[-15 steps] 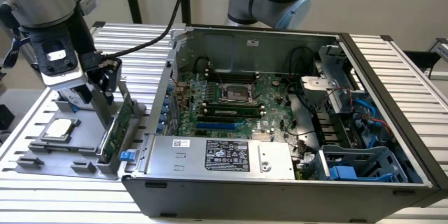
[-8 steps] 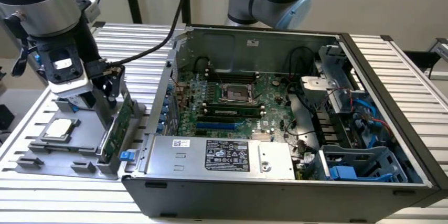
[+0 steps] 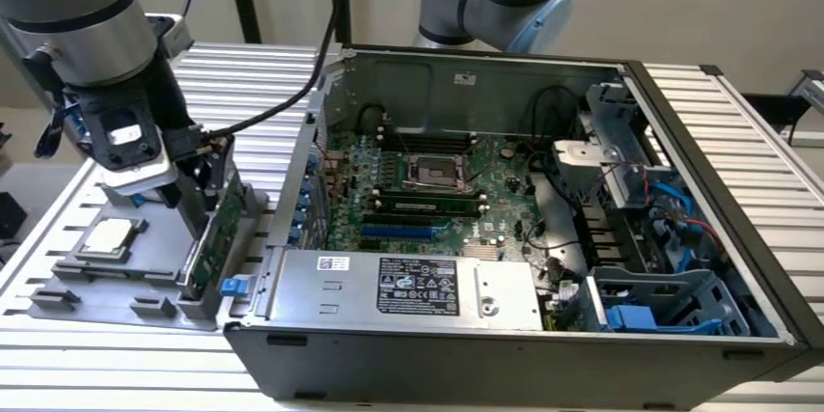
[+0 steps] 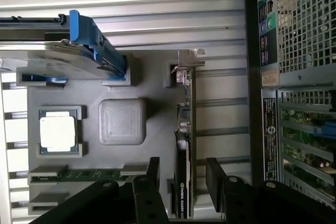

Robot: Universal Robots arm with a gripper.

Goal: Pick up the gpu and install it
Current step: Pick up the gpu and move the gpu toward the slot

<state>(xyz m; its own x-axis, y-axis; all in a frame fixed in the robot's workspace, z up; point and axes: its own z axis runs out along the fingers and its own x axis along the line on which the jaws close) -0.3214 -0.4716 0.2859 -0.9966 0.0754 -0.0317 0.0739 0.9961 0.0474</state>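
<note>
Wrist view: gripper (image 4: 183, 163) open, astride upright gpu (image 4: 185, 114); exterior view, nine o'clock of case (image 3: 515, 354). Risk: skewed closing tips it.

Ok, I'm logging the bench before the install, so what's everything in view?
gpu: one, green and black, on edge in the holder
CPU chip: one, silver, in the holder
hard drive: one, silver, blue rails, in the holder
memory stick: one, green, in the holder
holder: one, grey, on the table beside the case
computer case: one, dark, open, on the table
motherboard: one, green, inside the case
table: one, silver, slatted
gripper: one, black, open, fingers either side of the gpu
</note>
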